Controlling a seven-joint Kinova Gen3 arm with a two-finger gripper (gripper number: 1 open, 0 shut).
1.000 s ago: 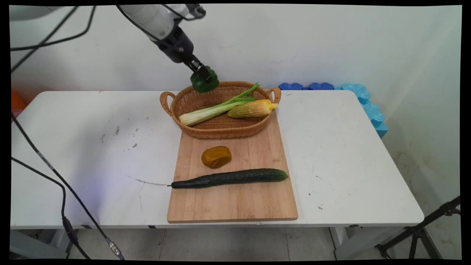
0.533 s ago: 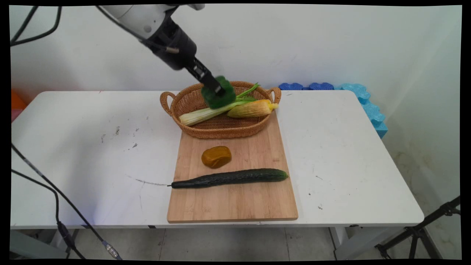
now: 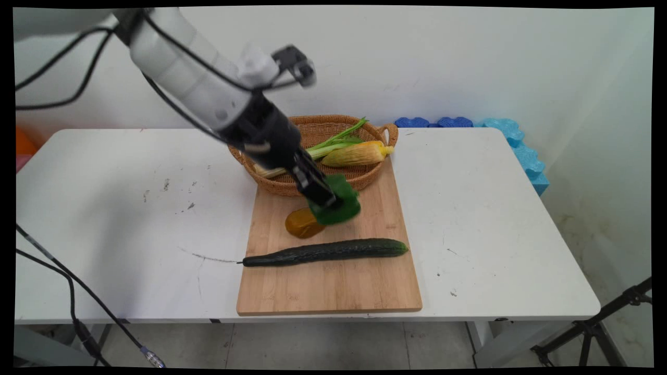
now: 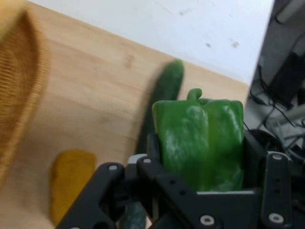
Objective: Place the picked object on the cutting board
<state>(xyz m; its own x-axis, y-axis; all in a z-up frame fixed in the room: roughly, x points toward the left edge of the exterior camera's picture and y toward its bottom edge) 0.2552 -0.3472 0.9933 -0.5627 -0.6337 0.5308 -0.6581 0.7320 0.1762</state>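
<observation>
My gripper (image 3: 328, 200) is shut on a green bell pepper (image 3: 337, 203), held in the air over the far part of the wooden cutting board (image 3: 333, 281). In the hand view the green bell pepper (image 4: 202, 143) sits squeezed between the fingers (image 4: 152, 152), stem pointing away. Just below and left of it an orange-brown lump (image 3: 299, 225) lies on the board, partly hidden by the pepper. A long dark cucumber (image 3: 325, 251) lies across the board nearer the front; the cucumber (image 4: 164, 95) and the lump (image 4: 69, 179) also show in the hand view.
A wicker basket (image 3: 372, 177) stands at the board's far end with a celery stalk (image 3: 336, 143) and a corn cob (image 3: 357, 154) inside. Blue foam pieces (image 3: 513, 138) lie at the table's back right corner. Black cables hang at the left.
The arm has swung forward with the pepper, from above the basket's back rim, across the basket, to over the board beside the orange-brown lump.
</observation>
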